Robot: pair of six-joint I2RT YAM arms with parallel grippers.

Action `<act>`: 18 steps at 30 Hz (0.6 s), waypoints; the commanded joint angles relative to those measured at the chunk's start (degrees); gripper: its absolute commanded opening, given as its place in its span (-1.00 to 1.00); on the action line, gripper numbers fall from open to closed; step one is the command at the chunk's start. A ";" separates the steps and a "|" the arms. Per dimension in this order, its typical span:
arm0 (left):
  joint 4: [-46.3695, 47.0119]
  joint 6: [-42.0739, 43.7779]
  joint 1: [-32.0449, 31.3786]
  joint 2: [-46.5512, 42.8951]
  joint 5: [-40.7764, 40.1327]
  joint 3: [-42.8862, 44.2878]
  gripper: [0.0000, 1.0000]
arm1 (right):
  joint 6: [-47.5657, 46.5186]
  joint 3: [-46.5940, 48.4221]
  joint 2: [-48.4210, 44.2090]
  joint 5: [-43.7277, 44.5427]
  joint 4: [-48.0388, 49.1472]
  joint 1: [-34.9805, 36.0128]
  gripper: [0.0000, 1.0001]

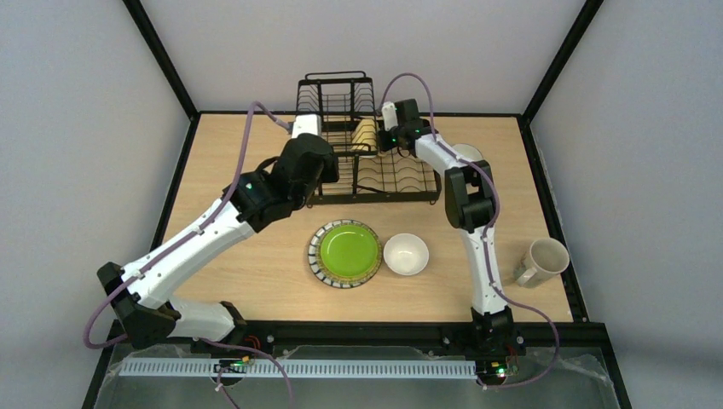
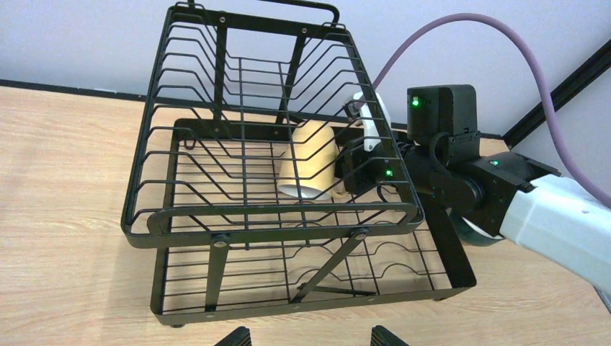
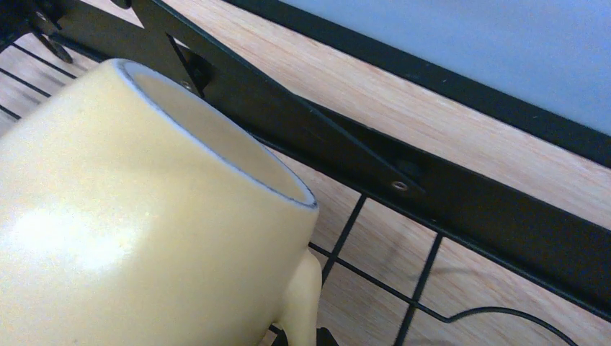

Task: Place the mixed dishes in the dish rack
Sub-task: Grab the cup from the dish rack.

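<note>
Dish rack [image 1: 401, 183]: black wire, at table's [image 1: 256, 256] far middle. Yellow mug [image 2: 311, 162]: on its side in raised basket tier, mouth toward left wrist camera. Right gripper [image 3: 304, 337]: jaws narrow, clamped on mug handle. Left gripper [image 2: 311, 337]: jaws wide, empty, facing rack, apart from it. Green plate [image 1: 345, 253], white bowl [image 1: 406, 254]: on table, just beside each other, before rack. Cream mug [image 1: 541, 262]: near right edge. Blue-outside bowl [image 1: 469, 153]: right of rack, mostly hidden behind right arm.

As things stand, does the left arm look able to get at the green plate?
Probably yes. The green plate lies on the table with nothing on it, on the near side of the dish rack, and the left end effector is open and empty.
</note>
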 commanded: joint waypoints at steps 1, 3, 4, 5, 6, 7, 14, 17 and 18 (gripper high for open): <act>1.69 0.42 0.31 -1.70 0.91 -1.13 0.92 | -0.21 -3.33 -6.48 5.92 9.75 0.46 -1.00; 1.94 0.43 0.29 -1.95 1.28 -1.46 0.92 | -0.22 -4.18 -7.20 7.14 11.05 0.47 -1.00; 2.11 0.43 0.31 -2.05 1.40 -1.66 0.92 | -0.27 -4.67 -7.57 7.56 11.64 0.46 -1.00; 2.19 0.43 0.31 -2.19 1.61 -1.82 0.92 | -0.29 -5.01 -7.88 7.82 12.18 0.46 -1.00; 2.24 0.37 0.26 -2.30 1.76 -1.92 0.92 | -0.43 -5.12 -8.08 8.01 12.48 0.46 -1.00; 2.33 0.36 0.28 -2.40 1.88 -2.03 0.92 | -0.53 -5.17 -8.19 8.25 12.77 0.46 -1.00; 2.49 0.29 0.30 -2.89 2.63 -2.72 0.92 | -1.36 -11.90 -11.83 11.74 21.28 0.54 -1.00; 2.57 0.25 0.29 -3.33 2.69 -3.31 0.92 | -2.38 -15.49 -13.21 14.67 25.85 0.77 -1.00; 2.75 0.25 0.31 -3.46 2.69 -3.51 0.92 | -3.05 -16.70 -13.60 15.79 27.54 0.93 -1.00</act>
